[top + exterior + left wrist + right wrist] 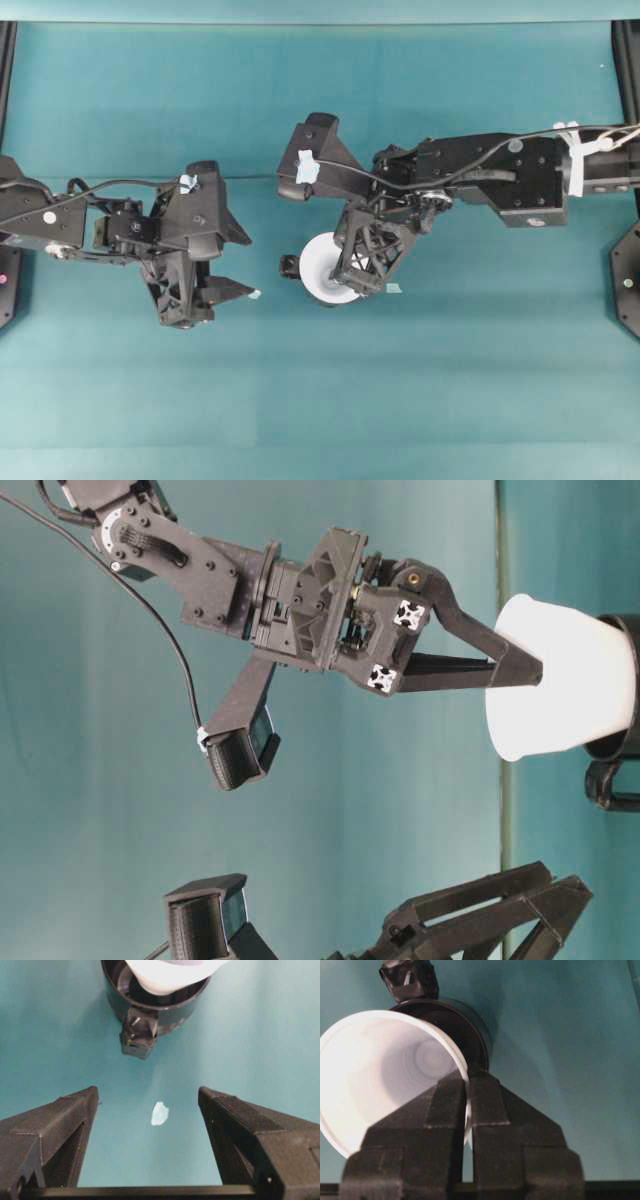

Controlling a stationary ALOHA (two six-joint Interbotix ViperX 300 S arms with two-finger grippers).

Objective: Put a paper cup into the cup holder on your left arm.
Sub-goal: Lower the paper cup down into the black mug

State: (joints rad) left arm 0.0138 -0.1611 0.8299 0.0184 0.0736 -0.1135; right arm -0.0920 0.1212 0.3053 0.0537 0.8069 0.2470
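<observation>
Paper cup (pixel 380 1080) sat in the black cup holder (pixel 172 1007).
Right gripper (pixel 467 1100) pinched its rim; left gripper (pixel 150 1110) gaped apart.

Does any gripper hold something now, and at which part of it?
The right gripper pinches the paper cup by its rim wall, one finger inside, one outside; the cup's base sits in the cup holder. The left gripper is open, holding nothing.

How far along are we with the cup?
Done: the paper cup has its base inside the cup holder. In hand: the right hand pinches the cup's rim, one finger inside, one outside. Left: release and withdraw. The left hand is open and holds nothing.
</observation>
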